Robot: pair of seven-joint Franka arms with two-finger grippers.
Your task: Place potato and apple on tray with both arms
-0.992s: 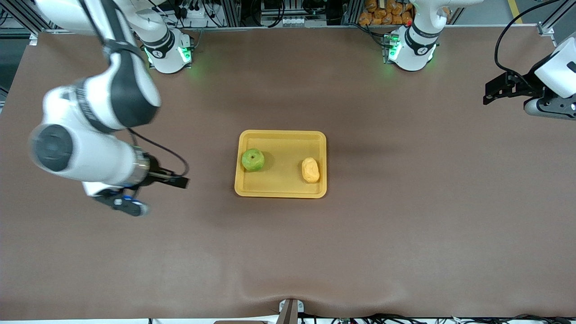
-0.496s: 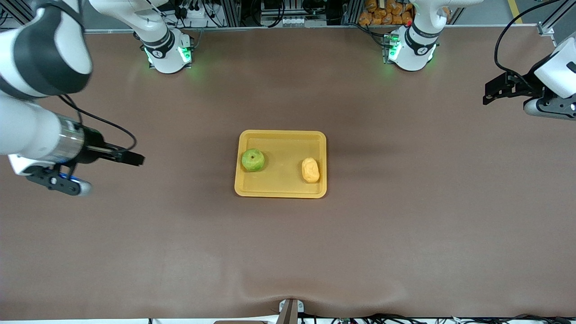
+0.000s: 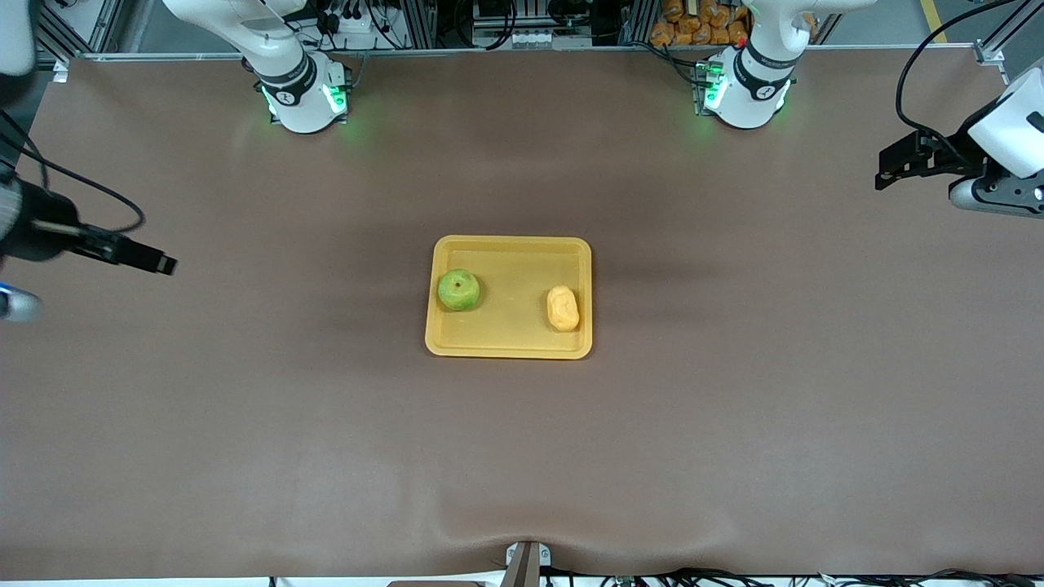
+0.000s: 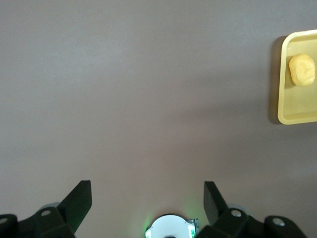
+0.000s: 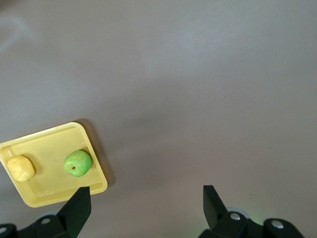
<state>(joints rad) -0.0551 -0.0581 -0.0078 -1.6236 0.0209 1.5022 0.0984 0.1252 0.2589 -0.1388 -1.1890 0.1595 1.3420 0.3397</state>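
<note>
The brown bench (image 3: 522,456) fills the frame. At its center lies the yellow tray (image 3: 508,346), holding the green apple (image 3: 458,289) toward the right arm's end and the potato (image 3: 563,308) toward the left arm's end. The left tool (image 3: 893,167) hovers at the frame's upper right edge, fingers spread and empty. The right tool (image 3: 155,262) hangs at the opposite edge, likewise spread.

right gripper (image 3: 155,262) | pulled away from tray (image 3: 508,349) | now over table's right-arm end
</note>
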